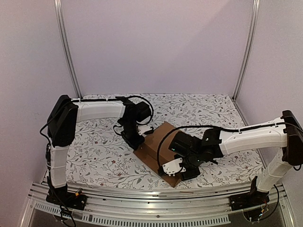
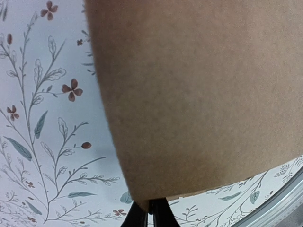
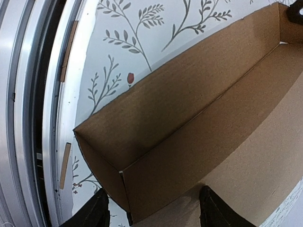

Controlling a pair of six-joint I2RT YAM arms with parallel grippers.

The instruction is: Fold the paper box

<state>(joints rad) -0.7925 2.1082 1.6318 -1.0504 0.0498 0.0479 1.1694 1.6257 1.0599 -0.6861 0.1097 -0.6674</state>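
My left claw is pinched together on the lower edge of a paper box panel (the cardboard hides its tips). My right claw stands apart, straddling the box's near corner wall. The box sits walls-up on the flowered tabletop, between both arms.

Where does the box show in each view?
Top external: box in the centre, on the near half of the table.
Left wrist: close up, filling the upper right.
Right wrist: its open inside runs from centre to right.
Shared landmark: floral cloth under the box in all three.
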